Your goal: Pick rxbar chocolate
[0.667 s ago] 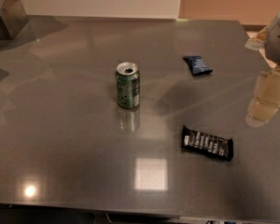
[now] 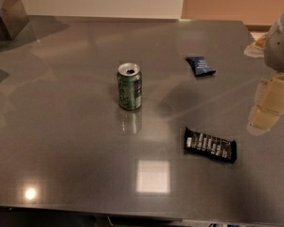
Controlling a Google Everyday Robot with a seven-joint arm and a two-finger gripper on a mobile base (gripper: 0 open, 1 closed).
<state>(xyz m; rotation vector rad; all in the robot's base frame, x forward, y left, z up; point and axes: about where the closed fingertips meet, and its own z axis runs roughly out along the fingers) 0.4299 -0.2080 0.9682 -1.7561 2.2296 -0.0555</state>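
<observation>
The rxbar chocolate (image 2: 210, 145) is a long, flat black wrapper with white lettering. It lies flat on the grey table (image 2: 61, 141), right of centre and toward the front. My gripper (image 2: 270, 104) hangs at the right edge of the view, above the table. It is up and to the right of the bar and apart from it, and holds nothing that I can see. Part of the pale arm (image 2: 281, 39) shows above it.
An upright open green can (image 2: 129, 86) stands near the table's middle, left of the bar. A small dark blue packet (image 2: 200, 65) lies further back. A dark block (image 2: 9, 18) sits at the far left corner. The table's front edge runs along the bottom.
</observation>
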